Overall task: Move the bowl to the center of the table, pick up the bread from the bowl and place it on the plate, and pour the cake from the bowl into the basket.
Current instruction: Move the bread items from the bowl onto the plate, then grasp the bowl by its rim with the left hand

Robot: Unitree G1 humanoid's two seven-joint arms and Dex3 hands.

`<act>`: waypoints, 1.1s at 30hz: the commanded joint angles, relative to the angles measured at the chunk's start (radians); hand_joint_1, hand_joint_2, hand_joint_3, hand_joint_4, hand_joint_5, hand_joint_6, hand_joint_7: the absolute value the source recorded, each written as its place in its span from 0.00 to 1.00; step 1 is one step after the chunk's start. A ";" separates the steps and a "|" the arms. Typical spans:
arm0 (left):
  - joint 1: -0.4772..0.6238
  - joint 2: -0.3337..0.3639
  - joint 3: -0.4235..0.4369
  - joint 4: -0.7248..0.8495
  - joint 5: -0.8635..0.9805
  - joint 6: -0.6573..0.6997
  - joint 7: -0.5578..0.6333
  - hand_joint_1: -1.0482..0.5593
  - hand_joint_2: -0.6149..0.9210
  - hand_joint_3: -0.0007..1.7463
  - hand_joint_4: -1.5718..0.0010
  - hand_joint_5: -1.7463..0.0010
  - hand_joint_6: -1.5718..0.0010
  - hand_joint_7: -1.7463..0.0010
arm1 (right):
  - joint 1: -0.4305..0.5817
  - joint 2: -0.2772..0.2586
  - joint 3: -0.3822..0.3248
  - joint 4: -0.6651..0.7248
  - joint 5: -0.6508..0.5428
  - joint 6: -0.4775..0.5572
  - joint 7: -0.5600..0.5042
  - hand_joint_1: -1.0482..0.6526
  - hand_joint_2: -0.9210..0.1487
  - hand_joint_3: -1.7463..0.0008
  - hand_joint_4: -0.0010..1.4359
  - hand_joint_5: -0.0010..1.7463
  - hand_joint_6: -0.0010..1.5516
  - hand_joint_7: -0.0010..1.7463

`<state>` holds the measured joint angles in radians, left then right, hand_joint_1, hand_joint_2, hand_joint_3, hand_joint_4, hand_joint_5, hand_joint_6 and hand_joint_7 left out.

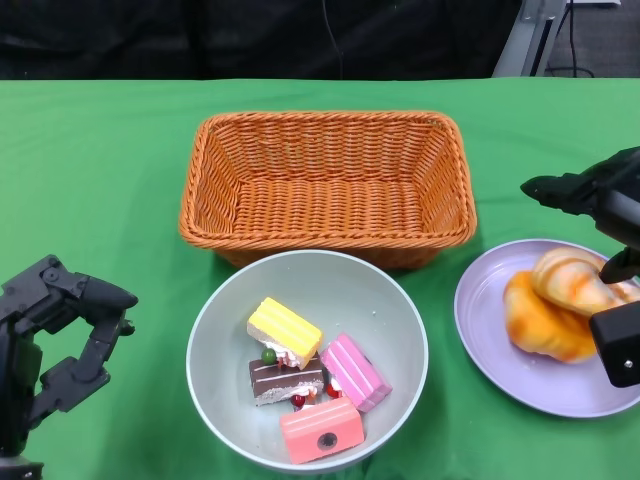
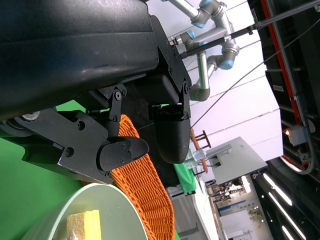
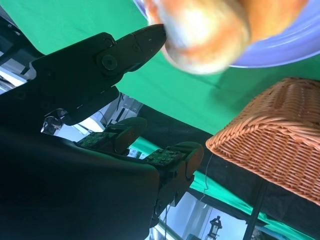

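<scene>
Bowl (image 1: 215, 345), smooth, round and pale grey-green, sits mid-table just in front of the woven orange wicker basket (image 1: 327, 185). Four blocky glossy cake pieces (image 1: 305, 378) lie inside it: yellow, pink, chocolate, coral. Two shiny golden bread rolls (image 1: 550, 305) rest on the flat lilac plate (image 1: 500, 350). Left hand (image 1: 60, 335) hangs shut, holding nothing; right hand (image 1: 605, 260) is spread over the bread, gripping nothing. No writing shows anywhere.

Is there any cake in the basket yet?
No, the basket holds nothing in the head view, and the cake pieces all lie in the bowl.
</scene>
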<state>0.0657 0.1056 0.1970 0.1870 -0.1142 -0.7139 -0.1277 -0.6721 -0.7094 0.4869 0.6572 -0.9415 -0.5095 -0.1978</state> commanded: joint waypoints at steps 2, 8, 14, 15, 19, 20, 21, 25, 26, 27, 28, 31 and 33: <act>-0.006 0.015 0.008 0.009 -0.007 -0.011 -0.005 0.66 0.89 0.39 0.53 0.18 0.51 0.35 | -0.019 -0.028 -0.022 0.022 0.036 -0.037 0.011 0.35 0.18 0.99 0.46 0.02 0.28 0.01; -0.001 0.013 0.009 -0.002 -0.004 -0.003 0.001 0.66 0.89 0.40 0.53 0.19 0.51 0.36 | -0.034 -0.032 -0.010 0.059 0.026 -0.092 -0.006 0.39 0.10 0.99 0.52 0.02 0.35 0.02; 0.002 0.013 0.010 -0.006 0.000 0.001 0.004 0.66 0.90 0.40 0.53 0.19 0.50 0.36 | -0.027 -0.032 -0.010 0.049 0.018 -0.091 -0.009 0.42 0.05 0.99 0.53 0.01 0.36 0.01; 0.002 0.013 0.010 -0.007 0.001 0.001 0.005 0.66 0.90 0.40 0.53 0.19 0.50 0.36 | -0.027 -0.032 -0.010 0.050 0.017 -0.090 -0.009 0.42 0.05 0.99 0.53 0.01 0.36 0.01; 0.001 0.016 0.010 -0.004 -0.002 -0.005 0.001 0.66 0.89 0.41 0.53 0.19 0.51 0.36 | -0.017 -0.025 -0.022 0.052 0.027 -0.089 -0.042 0.44 0.05 1.00 0.56 0.01 0.37 0.01; 0.000 0.016 0.010 -0.002 -0.004 -0.008 -0.002 0.66 0.90 0.41 0.53 0.19 0.51 0.36 | -0.011 -0.018 -0.033 0.055 0.041 -0.090 -0.060 0.44 0.06 1.00 0.57 0.02 0.38 0.01; 0.000 0.017 0.010 0.000 -0.006 -0.010 -0.004 0.66 0.89 0.41 0.53 0.19 0.51 0.36 | -0.005 -0.012 -0.043 0.057 0.053 -0.089 -0.078 0.43 0.07 1.00 0.58 0.02 0.39 0.01; -0.001 0.015 0.010 0.003 -0.002 -0.016 -0.001 0.66 0.89 0.41 0.53 0.19 0.51 0.36 | 0.036 0.026 -0.126 0.054 0.200 -0.106 -0.068 0.42 0.07 1.00 0.59 0.02 0.41 0.01; -0.001 0.015 0.010 0.003 -0.004 -0.016 -0.002 0.66 0.89 0.41 0.53 0.19 0.51 0.36 | 0.039 0.032 -0.140 0.060 0.229 -0.121 -0.068 0.42 0.07 1.00 0.60 0.02 0.41 0.01; -0.002 0.015 0.010 0.005 -0.007 -0.017 -0.004 0.66 0.89 0.41 0.53 0.19 0.51 0.36 | 0.045 0.045 -0.164 0.071 0.276 -0.144 -0.064 0.43 0.07 1.00 0.61 0.02 0.41 0.01; -0.002 0.015 0.010 0.005 -0.008 -0.016 -0.005 0.66 0.89 0.41 0.53 0.19 0.50 0.36 | 0.051 0.057 -0.185 0.082 0.322 -0.164 -0.056 0.43 0.07 1.00 0.61 0.02 0.42 0.01; 0.001 0.014 0.009 -0.004 -0.001 -0.005 0.001 0.66 0.89 0.41 0.53 0.19 0.50 0.36 | 0.066 0.092 -0.241 0.118 0.451 -0.223 -0.013 0.44 0.06 0.99 0.63 0.02 0.44 0.02; 0.001 0.014 0.009 -0.004 0.001 -0.005 0.003 0.66 0.89 0.41 0.53 0.19 0.50 0.35 | 0.081 0.106 -0.269 0.118 0.519 -0.233 0.038 0.43 0.04 0.99 0.64 0.02 0.44 0.01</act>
<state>0.0637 0.1056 0.1983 0.1886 -0.1147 -0.7193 -0.1277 -0.6086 -0.6097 0.2469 0.7691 -0.4675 -0.7343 -0.1865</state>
